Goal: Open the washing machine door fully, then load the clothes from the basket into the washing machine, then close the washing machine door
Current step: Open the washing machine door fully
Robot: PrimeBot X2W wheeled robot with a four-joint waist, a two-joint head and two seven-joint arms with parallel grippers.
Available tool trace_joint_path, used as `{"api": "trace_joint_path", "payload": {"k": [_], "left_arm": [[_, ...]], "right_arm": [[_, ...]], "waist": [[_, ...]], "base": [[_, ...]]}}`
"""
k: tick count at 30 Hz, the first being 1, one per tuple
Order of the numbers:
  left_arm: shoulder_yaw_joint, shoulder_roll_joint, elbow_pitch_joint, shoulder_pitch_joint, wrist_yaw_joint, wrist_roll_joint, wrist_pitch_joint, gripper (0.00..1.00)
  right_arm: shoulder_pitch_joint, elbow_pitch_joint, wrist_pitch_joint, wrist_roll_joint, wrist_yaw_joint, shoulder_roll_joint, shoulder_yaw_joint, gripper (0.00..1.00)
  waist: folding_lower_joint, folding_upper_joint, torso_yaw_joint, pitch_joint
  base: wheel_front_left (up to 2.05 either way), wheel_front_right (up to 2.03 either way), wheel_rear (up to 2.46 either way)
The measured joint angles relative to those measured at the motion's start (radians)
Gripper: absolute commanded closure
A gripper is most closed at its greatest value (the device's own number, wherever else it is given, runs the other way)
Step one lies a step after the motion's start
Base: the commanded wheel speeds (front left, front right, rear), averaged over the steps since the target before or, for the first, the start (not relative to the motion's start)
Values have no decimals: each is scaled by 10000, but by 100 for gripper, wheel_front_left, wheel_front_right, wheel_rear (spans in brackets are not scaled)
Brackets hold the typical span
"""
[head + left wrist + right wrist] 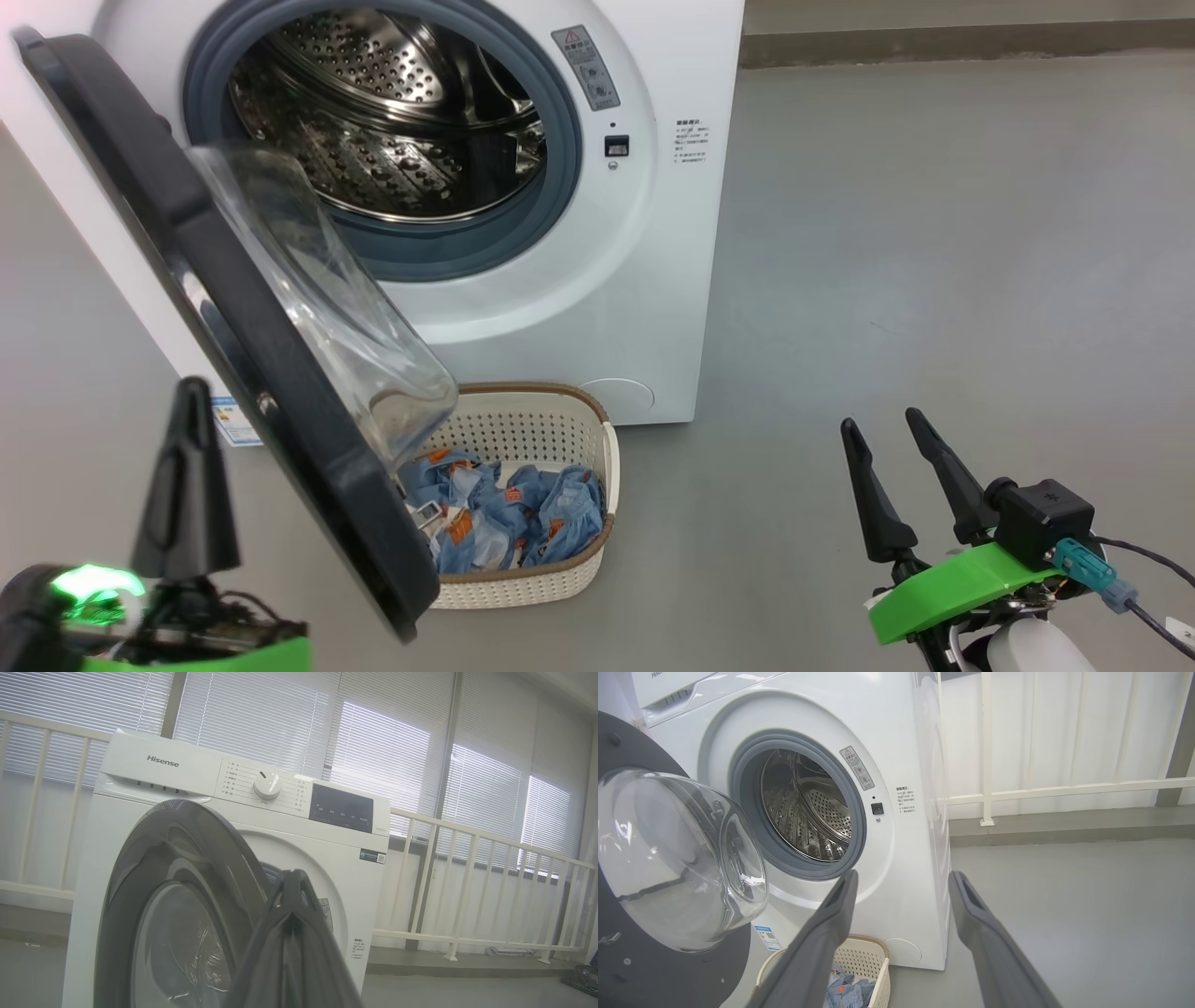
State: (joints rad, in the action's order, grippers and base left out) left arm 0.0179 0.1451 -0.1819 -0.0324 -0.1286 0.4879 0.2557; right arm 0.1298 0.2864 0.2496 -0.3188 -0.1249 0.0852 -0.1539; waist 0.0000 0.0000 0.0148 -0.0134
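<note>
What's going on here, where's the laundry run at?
The robot is early in the job. The washing machine door stands partly open, its glass bowl overhanging the basket in the head view. The clothes lie in the basket on the floor in front of the washing machine; none show in the drum. The left gripper is shut beside the door's outer face, holding nothing. The right gripper is open and empty.

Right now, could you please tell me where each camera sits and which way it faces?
Head view: on the head, facing forward and down at the washing machine, its open door, the basket of clothes; left end effector shut, right end effector open.
Left wrist view: low, facing up at the door's outside and control panel; own shut fingers.
Right wrist view: facing the washing machine's front right edge between own spread fingers.
Shared by head and right wrist: drum, basket.
</note>
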Motion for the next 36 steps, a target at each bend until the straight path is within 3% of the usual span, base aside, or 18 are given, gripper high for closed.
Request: {"api": "trace_joint_path", "payload": {"k": [4, 10, 20, 36], "left_arm": [[848, 197, -844, 152, 0, 4, 8, 100], [2038, 395, -959, 593, 0, 178, -196, 100], [2930, 562, 654, 538, 0, 851, -548, 100], [3289, 491, 2920, -189, 4, 1367, -568, 100]], "right_arm": [[0, -4, 0, 0, 0, -2, -13, 0], [0, -4, 2, -2, 0, -56, -40, 0], [1, -2, 0, -2, 0, -188, -102, 0], [8, 54, 0, -2, 0, -257, -107, 0]], "waist": [[0, 0, -3, 17], [0, 0, -59, 75], [0, 0, -272, 271], [1, 0, -486, 374]], "base": [[0, 0, 0], [0, 0, 0], [0, 0, 0], [0, 0, 0]]}}
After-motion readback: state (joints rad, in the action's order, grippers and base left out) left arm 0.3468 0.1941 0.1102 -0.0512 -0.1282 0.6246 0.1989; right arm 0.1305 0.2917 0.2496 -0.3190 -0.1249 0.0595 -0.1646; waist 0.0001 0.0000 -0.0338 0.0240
